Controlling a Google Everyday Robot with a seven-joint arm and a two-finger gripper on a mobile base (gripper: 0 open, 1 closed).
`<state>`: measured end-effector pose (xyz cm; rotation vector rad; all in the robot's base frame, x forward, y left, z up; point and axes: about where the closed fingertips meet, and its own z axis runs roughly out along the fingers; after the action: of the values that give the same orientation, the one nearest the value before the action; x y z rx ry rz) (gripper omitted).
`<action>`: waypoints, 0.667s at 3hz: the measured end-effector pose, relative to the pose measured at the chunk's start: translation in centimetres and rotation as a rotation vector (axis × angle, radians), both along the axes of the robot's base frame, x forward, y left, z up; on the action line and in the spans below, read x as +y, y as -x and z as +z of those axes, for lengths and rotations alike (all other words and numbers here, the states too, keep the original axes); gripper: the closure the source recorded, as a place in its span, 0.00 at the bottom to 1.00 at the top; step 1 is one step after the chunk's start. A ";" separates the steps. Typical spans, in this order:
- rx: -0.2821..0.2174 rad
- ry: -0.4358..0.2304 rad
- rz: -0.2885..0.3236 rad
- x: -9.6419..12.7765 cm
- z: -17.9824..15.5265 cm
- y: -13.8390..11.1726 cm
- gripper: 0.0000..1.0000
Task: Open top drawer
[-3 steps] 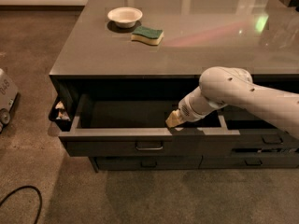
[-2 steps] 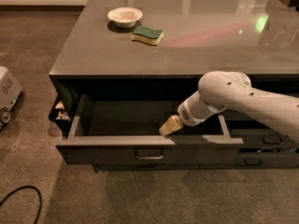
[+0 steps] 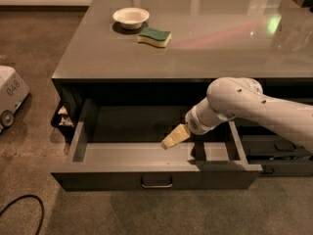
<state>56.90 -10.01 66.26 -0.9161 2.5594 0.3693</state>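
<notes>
The top drawer (image 3: 117, 178) is pulled far out from under the grey counter (image 3: 205, 58). Its plain grey interior (image 3: 137, 153) shows and looks empty. A small metal pull handle (image 3: 156, 182) sits at the centre of its dark front panel. My gripper (image 3: 175, 137), tan at the tip on a white arm (image 3: 244, 104), hangs inside the open drawer, above its floor and right of centre, just behind the front panel. It is not on the handle.
A white bowl (image 3: 130, 17) and a green-and-yellow sponge (image 3: 154, 36) lie on the counter at the back left. More drawers (image 3: 286, 153) sit to the right. A white wheeled unit (image 3: 11, 91) and a black cable (image 3: 22, 214) are on the floor at left.
The drawer has slid further out toward the camera. My gripper has barely moved, staying inside the drawer behind the front panel.
</notes>
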 end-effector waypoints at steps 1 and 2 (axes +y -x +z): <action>-0.036 -0.050 -0.012 0.0 0.7 0.0 0.19; -0.037 -0.051 -0.013 0.0 0.7 0.0 0.42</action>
<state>56.93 -10.04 66.93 -0.8801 2.5096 0.4082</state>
